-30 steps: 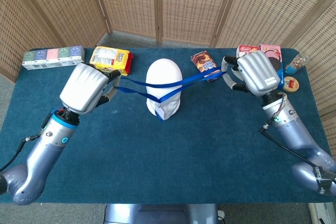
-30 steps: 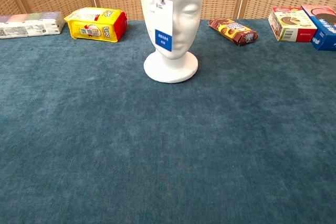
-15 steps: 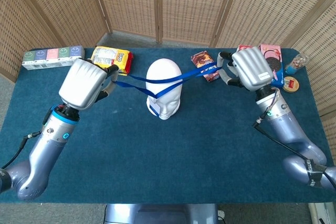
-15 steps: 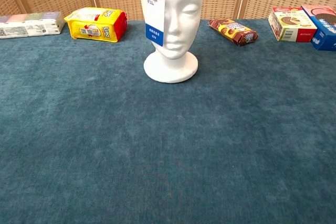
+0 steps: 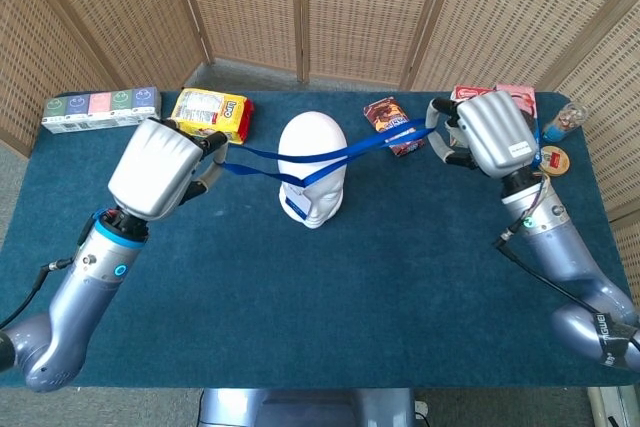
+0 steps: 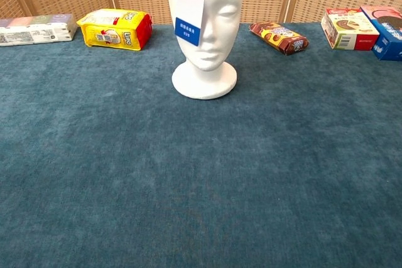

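Observation:
A white foam mannequin head [image 5: 313, 172] stands upright at the table's middle, also seen in the chest view [image 6: 208, 23]. A blue lanyard [image 5: 350, 155] is stretched across it, one strap over the crown and one over the face. My left hand [image 5: 160, 165] grips the lanyard's left end, and my right hand [image 5: 485, 135] grips its right end. Both are raised at either side of the head. The lanyard's badge [image 6: 190, 12], white with a blue band, hangs tilted against the face's left side. Neither hand shows in the chest view.
A yellow snack pack [image 5: 210, 114] and a long box with coloured panels [image 5: 100, 109] lie at the back left. A brown snack bag [image 5: 391, 125], red and pink boxes [image 5: 497, 97], a small bottle [image 5: 563, 123] and a round lid [image 5: 554, 159] sit at the back right.
The lanyard has risen slightly across the face and crown. The badge climbed up the face and tilted. My right hand moved slightly left and back right; my left hand shifted slightly.

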Motion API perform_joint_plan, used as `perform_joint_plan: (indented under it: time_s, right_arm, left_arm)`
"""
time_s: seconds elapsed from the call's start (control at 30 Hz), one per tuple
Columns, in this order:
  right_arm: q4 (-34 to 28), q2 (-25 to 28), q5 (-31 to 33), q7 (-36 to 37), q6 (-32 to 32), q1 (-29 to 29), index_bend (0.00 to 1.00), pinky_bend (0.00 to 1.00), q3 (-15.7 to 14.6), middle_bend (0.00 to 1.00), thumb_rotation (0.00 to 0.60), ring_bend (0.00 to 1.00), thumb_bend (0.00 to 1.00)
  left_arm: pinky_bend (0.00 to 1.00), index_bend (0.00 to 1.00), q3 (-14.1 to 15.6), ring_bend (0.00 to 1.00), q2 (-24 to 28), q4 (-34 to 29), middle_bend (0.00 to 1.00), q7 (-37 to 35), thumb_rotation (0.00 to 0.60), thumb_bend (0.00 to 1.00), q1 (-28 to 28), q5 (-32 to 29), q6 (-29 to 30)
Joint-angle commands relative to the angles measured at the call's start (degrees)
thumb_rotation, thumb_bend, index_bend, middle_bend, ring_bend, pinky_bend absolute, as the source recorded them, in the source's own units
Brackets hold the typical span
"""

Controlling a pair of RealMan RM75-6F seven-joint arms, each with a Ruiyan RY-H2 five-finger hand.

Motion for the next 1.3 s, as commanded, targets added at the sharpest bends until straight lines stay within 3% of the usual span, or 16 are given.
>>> perform_joint_plan:
  time_s: [0.03, 0.57, 1.3]
  right_arm:
    - [-0.5, 0.5, -0.2, 0.1, 0.5, -0.6, 0.71, 1.0, -0.1, 1.0, 0.6, 1.0, 0.51]
    - [0.0, 1.7, -1.2, 1.6, 1.3, -2.7, 0.72, 1.0, -1.2, 1.0, 0.6, 1.0, 0.51]
    - [6.8, -4.1, 1.6, -0.4, -2.3, 2.1, 0.72, 1.0, -0.2, 1.0, 0.6, 1.0, 0.51]
  left_arm:
    - [0.83, 0.63, 0.4, 1.0, 0.4, -1.2, 1.0, -0.3, 0.6, 0.39, 0.5, 1.2, 0.3]
    - [0.83, 0.63, 1.4, 1.0, 0.3, -3.8, 1.0, 0.8, 0.6, 0.39, 1.0, 3.9, 0.2]
    - [0.83, 0.63, 0.5, 1.0, -1.7, 2.1, 1.0, 2.9, 0.6, 0.39, -0.3, -0.1, -1.2]
